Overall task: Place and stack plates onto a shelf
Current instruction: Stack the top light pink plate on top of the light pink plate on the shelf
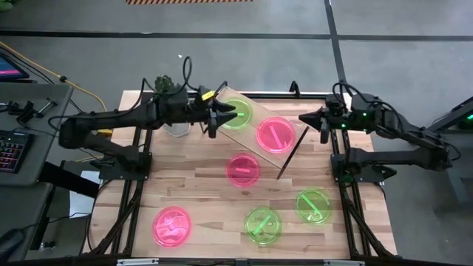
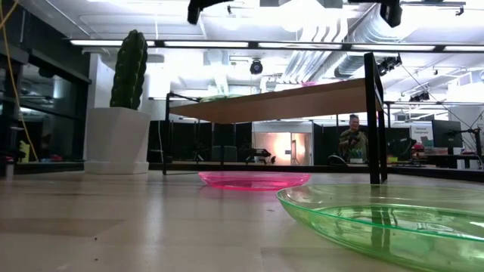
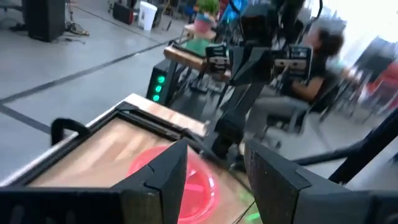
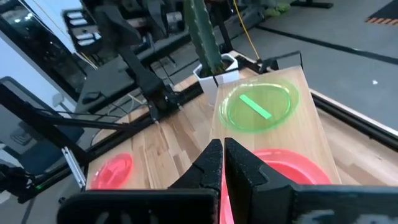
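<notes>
The shelf (image 1: 292, 151) stands slanted at the table's far middle. A green plate (image 1: 240, 112) and a pink plate (image 1: 275, 134) lie side by side on its board. A second pink plate (image 1: 242, 170) lies on the table by the shelf's near edge. A third pink plate (image 1: 171, 225) and two more green plates (image 1: 262, 225) (image 1: 313, 205) lie near the front. My left gripper (image 1: 225, 114) is open and empty, over the shelf's far-left end beside the green plate. My right gripper (image 1: 301, 118) is shut and empty, above the shelf's right end.
A cactus in a white pot (image 1: 171, 103) stands just left of the shelf, under my left arm. In the low view the shelf board (image 2: 287, 98) stands on black legs (image 2: 372, 113), with a pink plate (image 2: 253, 180) on the table beneath it. A person (image 2: 352, 140) sits far behind.
</notes>
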Action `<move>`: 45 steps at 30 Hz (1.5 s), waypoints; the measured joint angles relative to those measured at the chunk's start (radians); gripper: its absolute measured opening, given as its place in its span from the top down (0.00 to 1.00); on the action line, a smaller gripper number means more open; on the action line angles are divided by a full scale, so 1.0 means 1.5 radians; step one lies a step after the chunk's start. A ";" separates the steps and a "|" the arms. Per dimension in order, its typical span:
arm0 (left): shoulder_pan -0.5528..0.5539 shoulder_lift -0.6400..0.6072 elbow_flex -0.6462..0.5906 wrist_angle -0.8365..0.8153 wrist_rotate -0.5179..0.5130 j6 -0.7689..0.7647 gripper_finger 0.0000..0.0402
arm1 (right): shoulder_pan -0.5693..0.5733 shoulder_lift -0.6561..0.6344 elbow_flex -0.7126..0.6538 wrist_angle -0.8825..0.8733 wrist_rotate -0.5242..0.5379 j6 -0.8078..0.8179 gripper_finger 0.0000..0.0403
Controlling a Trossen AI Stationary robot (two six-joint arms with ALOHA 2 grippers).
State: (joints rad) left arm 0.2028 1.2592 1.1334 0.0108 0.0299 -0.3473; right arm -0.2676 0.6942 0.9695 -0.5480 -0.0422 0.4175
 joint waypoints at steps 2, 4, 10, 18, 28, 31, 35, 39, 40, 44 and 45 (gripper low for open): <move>0.000 -0.010 -0.027 0.022 0.000 -0.042 0.63 | 0.000 -0.003 0.000 0.003 0.000 0.000 1.00; -0.003 -0.017 -0.043 0.032 0.000 -0.086 0.63 | 0.000 -0.001 0.000 0.014 0.000 -0.003 1.00; -0.020 -0.028 -0.044 0.027 0.018 -0.130 0.63 | 0.000 0.035 -0.002 0.120 -0.111 0.019 1.00; -0.020 -0.089 -0.044 -0.027 0.093 -0.109 0.63 | 0.100 0.115 -0.002 0.324 -0.250 0.181 1.00; -0.096 -0.163 -0.043 -0.207 0.132 -0.034 0.63 | 0.295 0.266 0.003 0.570 -0.121 0.251 1.00; -0.136 -0.169 -0.045 -0.226 0.132 -0.001 0.63 | 0.352 0.322 0.044 0.576 -0.055 0.249 1.00; -0.184 -0.171 -0.048 -0.225 0.132 0.049 0.63 | 0.415 0.401 0.137 0.509 -0.001 0.248 1.00; -0.216 -0.165 -0.048 -0.223 0.127 0.084 0.63 | 0.462 0.475 0.255 0.320 0.025 0.303 1.00; -0.222 -0.161 -0.048 -0.222 0.119 0.088 0.63 | 0.471 0.493 0.285 0.264 0.030 0.321 1.00; -0.249 -0.134 -0.048 -0.236 0.085 0.098 0.63 | 0.506 0.562 0.388 0.035 0.040 0.403 1.00; -0.257 -0.122 -0.048 -0.243 0.074 0.102 0.63 | 0.514 0.578 0.407 -0.018 0.041 0.424 1.00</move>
State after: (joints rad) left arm -0.1826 1.0759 1.0611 -0.3537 0.1404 -0.1936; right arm 0.5039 1.5607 1.5805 -0.5752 0.0189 1.0540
